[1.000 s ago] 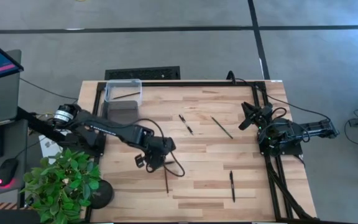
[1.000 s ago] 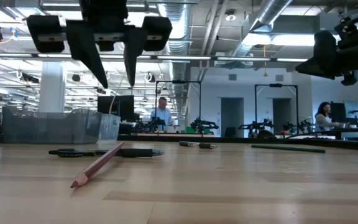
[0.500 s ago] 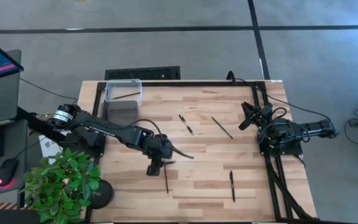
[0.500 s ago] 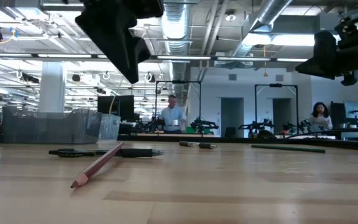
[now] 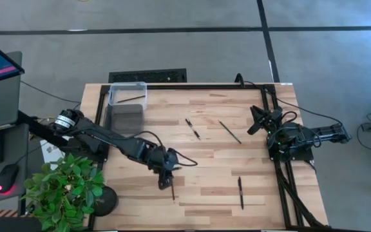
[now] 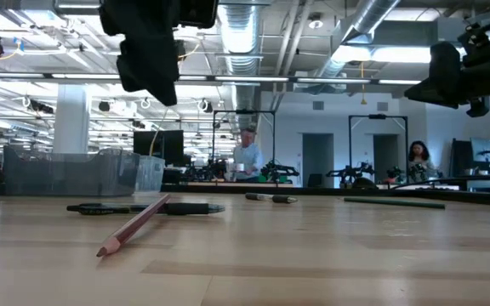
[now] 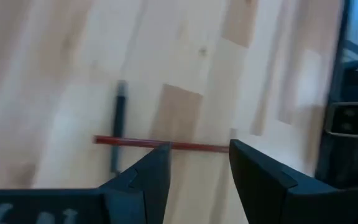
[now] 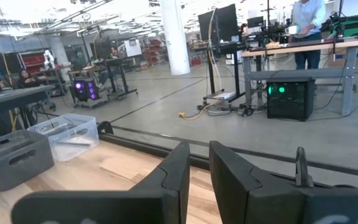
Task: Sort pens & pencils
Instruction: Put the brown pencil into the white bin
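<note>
A reddish-brown pencil point(image 5: 172, 188) lies flat on the wooden table near its front edge; the low view shows the pencil point(image 6: 134, 225) too. My left gripper point(image 5: 165, 179) hovers open just above it, tilted downward. In the left wrist view the pencil point(image 7: 129, 142) runs across, just beyond my fingertips, and a black pen point(image 7: 118, 124) lies crosswise under it. Other pens point(image 5: 192, 128) point(image 5: 240, 192) and a thin dark pencil point(image 5: 230, 131) lie loose on the table. My right gripper point(image 8: 196, 163) is parked level at the right edge, almost closed, holding nothing.
A clear bin point(image 5: 127, 93) with a thin stick inside and a grey bin point(image 5: 126, 116) stand at the far left corner. A potted plant point(image 5: 66, 190) sits off the near left corner. Black frame rails point(image 5: 192, 85) run along the table's far and right edges.
My left gripper has rolled about a quarter turn about its own axis, so the low view now sees its fingers edge-on instead of side by side. It has also shifted a little toward the near edge, over the reddish pencil. The pencil has not moved.
</note>
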`<act>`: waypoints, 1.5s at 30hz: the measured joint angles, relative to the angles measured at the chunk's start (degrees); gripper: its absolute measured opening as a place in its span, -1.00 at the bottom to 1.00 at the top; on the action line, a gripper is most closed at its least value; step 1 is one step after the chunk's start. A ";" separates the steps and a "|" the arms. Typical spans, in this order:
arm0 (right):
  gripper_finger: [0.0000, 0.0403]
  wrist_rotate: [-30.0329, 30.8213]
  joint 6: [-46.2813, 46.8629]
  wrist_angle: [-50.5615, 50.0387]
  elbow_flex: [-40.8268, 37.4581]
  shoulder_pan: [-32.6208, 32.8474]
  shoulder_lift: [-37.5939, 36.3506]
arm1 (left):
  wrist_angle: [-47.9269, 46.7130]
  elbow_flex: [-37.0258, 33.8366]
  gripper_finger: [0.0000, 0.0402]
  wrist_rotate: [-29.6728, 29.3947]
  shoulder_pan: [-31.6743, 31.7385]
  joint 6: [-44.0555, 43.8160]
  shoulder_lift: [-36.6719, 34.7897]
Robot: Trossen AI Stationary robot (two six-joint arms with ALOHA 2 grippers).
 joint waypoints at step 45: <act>-0.59 -0.50 -1.51 -3.09 -0.02 0.02 0.39 | -4.53 11.53 0.21 -10.82 -7.05 -60.87 16.80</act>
